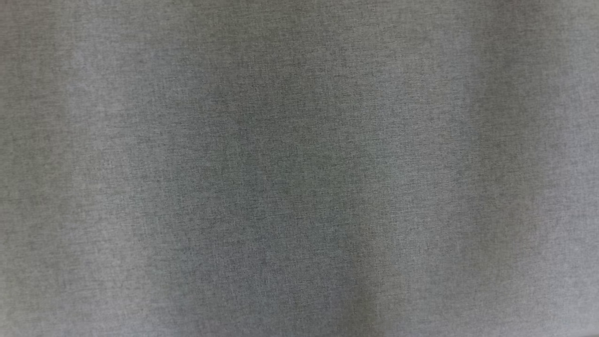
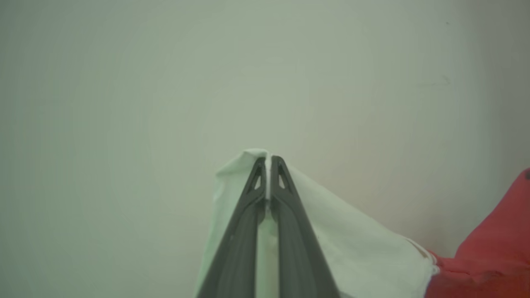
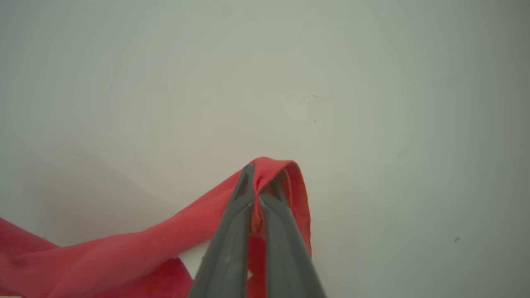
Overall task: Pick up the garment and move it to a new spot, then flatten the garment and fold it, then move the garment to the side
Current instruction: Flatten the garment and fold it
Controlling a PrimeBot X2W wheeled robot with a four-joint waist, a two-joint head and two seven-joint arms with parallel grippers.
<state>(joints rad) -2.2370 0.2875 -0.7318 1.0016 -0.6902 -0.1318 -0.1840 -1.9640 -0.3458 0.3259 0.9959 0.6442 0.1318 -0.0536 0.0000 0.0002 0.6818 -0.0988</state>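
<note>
The left gripper (image 2: 268, 160) has its jaws pressed together on a white fold of the garment (image 2: 364, 248), whose red part trails off to the right. The right gripper (image 3: 257, 176) is clamped on a red edge of it, the cloth draping away leftward. Both ends are above a pale surface (image 2: 124, 103). The head view shows grey heathered fabric (image 1: 299, 168).

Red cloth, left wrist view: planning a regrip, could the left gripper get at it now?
Probably not yet: the left gripper is shut on the white cloth, though nothing blocks the red cloth beside it.
</note>
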